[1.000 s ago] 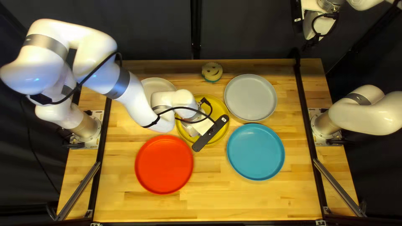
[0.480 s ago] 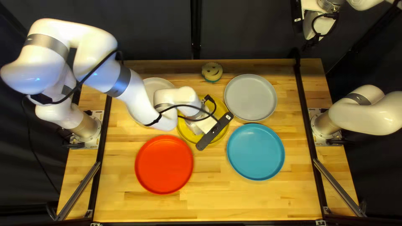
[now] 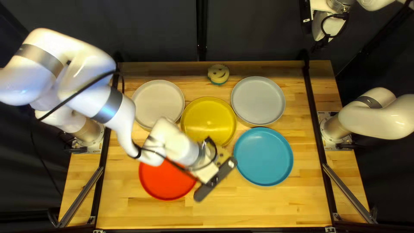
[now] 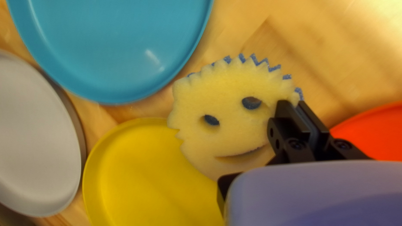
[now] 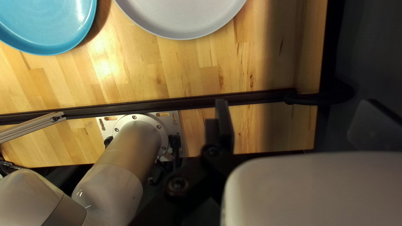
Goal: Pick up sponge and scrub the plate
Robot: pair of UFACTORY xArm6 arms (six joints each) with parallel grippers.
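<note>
The left gripper is closed on one edge of the sponge, its black fingers gripping from both sides. The sponge has a pale yellow face, a toothed rim, a blue backing, two eye openings and a mouth slot. The sponge overlaps the yellow plate in view; clearance between them cannot be determined. The blue plate is positioned beyond the sponge. The gray plate sits beside the yellow plate. Part of the red plate shows on the fingers' opposite side, over the wooden table
</note>
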